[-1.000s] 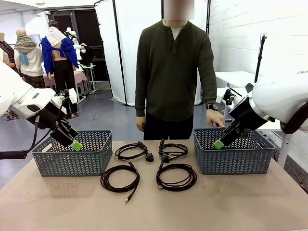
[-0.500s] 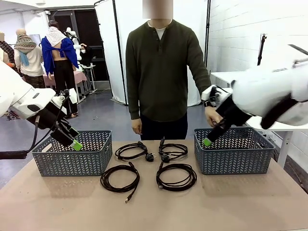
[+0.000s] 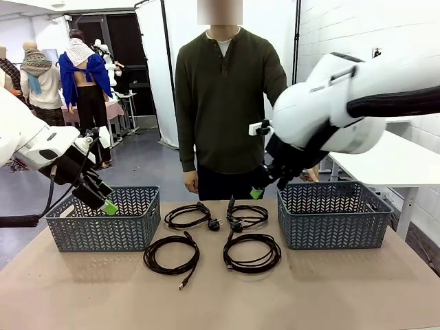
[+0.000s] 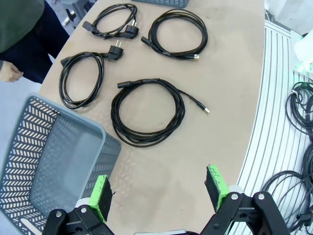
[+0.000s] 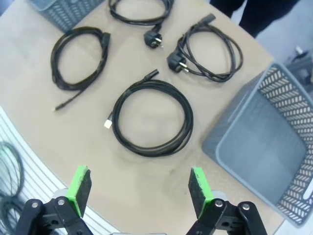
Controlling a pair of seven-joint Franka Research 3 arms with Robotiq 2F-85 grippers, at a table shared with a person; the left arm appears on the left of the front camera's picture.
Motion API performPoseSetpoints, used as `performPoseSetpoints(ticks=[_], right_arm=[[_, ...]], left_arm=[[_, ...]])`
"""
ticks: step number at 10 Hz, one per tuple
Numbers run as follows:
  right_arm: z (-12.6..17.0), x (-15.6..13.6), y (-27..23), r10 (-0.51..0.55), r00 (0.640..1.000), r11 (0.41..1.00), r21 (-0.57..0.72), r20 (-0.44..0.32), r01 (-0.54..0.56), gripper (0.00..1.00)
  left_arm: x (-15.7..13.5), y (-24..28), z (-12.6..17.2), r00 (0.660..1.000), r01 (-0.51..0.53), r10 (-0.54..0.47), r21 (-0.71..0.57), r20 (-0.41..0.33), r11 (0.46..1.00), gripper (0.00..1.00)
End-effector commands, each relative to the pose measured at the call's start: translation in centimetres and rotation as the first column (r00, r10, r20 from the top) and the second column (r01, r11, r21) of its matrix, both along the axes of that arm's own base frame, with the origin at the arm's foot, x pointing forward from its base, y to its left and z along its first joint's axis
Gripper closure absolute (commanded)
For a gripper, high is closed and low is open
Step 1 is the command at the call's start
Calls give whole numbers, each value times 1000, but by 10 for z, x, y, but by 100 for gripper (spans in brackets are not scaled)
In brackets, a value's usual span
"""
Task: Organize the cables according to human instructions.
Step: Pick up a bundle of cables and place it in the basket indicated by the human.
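A white-painted brick wall (image 3: 323,27) takes the upper right of the frame; white screen panels (image 3: 182,75) on black frames stand at upper centre; left of them is what may be a dark doorway (image 3: 130,55); the floor (image 3: 141,168) is grey; a white table (image 3: 395,161) stands at right; the surface (image 3: 330,295) in the foreground is tan.

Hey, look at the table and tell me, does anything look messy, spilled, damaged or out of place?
Nothing stands out. The four cables lie on the table as separate tidy coils, none overlapping. The left basket and right basket stand upright either side of them, and what shows of their insides is empty.
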State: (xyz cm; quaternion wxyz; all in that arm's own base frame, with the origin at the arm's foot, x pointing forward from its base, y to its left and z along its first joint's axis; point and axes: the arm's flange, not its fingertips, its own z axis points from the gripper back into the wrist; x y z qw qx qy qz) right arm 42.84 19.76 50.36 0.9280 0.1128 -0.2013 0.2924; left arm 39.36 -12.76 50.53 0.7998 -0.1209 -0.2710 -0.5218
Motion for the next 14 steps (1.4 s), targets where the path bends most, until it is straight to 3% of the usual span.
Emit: performPoseSetpoints(ticks=[1,4,5,10,14], right_arm=[[-8,16,21,-68,996,997,-42,-51,66,0],[-22,23,37,-81,992,996,-51,-100,77,0],[-24,18,31,-65,996,998,-28,-66,63,0],[-23,20,34,-71,995,997,-30,-70,69,0],[-48,40,73,-264,951,964,-61,-158,257,0]], left_arm=[[4,3,0,1000,18,-18,-14,1,1000,0],[4,3,0,1000,18,-18,-14,1,1000,0],[4,3,0,1000,18,-18,-14,1,1000,0],[4,3,0,1000,18,-18,-14,1,1000,0],[4,3,0,1000,18,-18,-14,1,1000,0]])
